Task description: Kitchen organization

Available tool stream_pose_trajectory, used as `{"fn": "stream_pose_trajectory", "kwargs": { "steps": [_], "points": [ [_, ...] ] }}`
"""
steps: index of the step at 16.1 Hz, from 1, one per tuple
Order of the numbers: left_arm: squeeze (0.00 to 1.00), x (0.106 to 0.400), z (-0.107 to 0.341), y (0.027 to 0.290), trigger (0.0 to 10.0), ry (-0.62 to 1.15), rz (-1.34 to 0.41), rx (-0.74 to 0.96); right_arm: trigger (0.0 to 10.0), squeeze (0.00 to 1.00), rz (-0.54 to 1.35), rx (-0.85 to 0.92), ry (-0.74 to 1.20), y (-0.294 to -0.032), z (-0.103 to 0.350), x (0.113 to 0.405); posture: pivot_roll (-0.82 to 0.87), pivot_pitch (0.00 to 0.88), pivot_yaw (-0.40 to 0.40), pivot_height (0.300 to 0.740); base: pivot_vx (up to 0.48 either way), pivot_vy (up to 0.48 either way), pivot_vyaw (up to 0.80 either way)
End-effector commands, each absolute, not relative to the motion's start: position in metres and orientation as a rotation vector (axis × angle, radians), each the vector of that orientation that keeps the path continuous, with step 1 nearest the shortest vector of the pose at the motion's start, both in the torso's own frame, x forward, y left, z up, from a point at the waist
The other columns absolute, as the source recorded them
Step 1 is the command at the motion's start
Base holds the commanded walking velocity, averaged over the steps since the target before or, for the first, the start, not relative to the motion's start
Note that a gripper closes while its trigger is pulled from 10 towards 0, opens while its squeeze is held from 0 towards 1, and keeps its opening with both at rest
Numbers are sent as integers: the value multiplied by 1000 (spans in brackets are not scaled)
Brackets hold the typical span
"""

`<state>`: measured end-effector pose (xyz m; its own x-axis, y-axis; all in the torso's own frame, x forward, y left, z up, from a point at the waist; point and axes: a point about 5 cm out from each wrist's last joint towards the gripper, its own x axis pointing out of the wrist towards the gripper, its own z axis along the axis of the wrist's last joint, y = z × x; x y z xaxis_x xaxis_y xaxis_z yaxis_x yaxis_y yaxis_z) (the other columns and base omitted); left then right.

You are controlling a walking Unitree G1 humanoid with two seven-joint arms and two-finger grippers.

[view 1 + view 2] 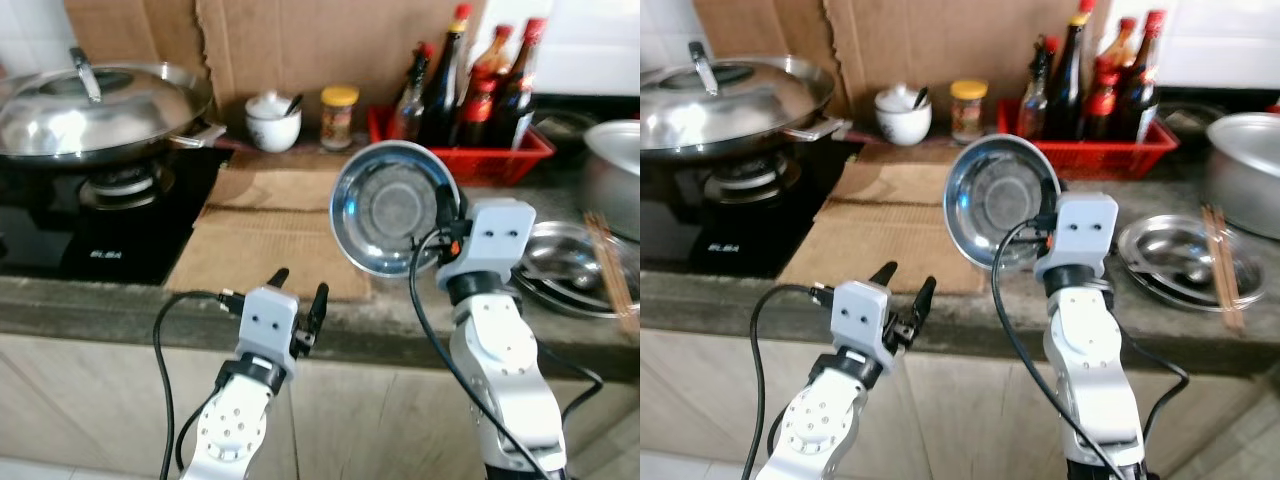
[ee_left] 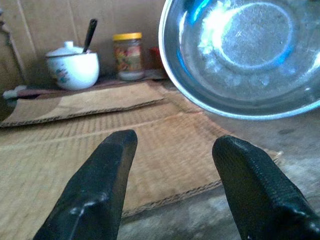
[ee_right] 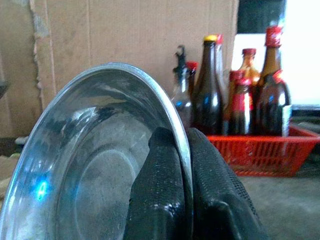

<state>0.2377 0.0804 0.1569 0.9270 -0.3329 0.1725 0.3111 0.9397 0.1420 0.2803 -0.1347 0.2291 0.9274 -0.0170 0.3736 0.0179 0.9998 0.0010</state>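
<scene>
Holding the steel bowl (image 1: 394,208) tilted on edge above the tabletop (image 1: 90,300), the right pincer (image 3: 182,165) pinches its rim, one finger inside, one outside; best level it before setting it down, keeping clear of the red basket (image 1: 500,160); the left pincer (image 1: 298,300) hangs spread and empty near the cardboard mat (image 1: 260,240); the bowl looks empty; the basket holds sauce bottles (image 1: 470,85); a lid covers the wok (image 1: 90,105).

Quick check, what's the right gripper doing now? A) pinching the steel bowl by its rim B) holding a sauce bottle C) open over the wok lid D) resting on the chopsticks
A: the right gripper is shut on the rim of the steel bowl, one finger inside and one outside, holding it tilted on edge above the counter; the left gripper is open and holds nothing.
</scene>
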Motion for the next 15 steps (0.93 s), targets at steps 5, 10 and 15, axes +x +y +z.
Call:
{"fn": "stream_pose_trajectory", "kwargs": {
  "steps": [5,10,15],
  "points": [
    [0,238,153,80,10000,-179,-332,120,10000,0,-8,9,-379,-132,230,281,73,0,-34,740,-301,0,0],
    [0,238,153,81,10000,-178,-333,121,10000,0,-1,15,-375,-131,230,281,71,0,-31,740,-315,0,0],
    [0,238,151,81,10000,-186,-333,111,10000,0,1,11,-379,-131,229,281,72,0,-30,740,-315,0,0]
  ]
}}
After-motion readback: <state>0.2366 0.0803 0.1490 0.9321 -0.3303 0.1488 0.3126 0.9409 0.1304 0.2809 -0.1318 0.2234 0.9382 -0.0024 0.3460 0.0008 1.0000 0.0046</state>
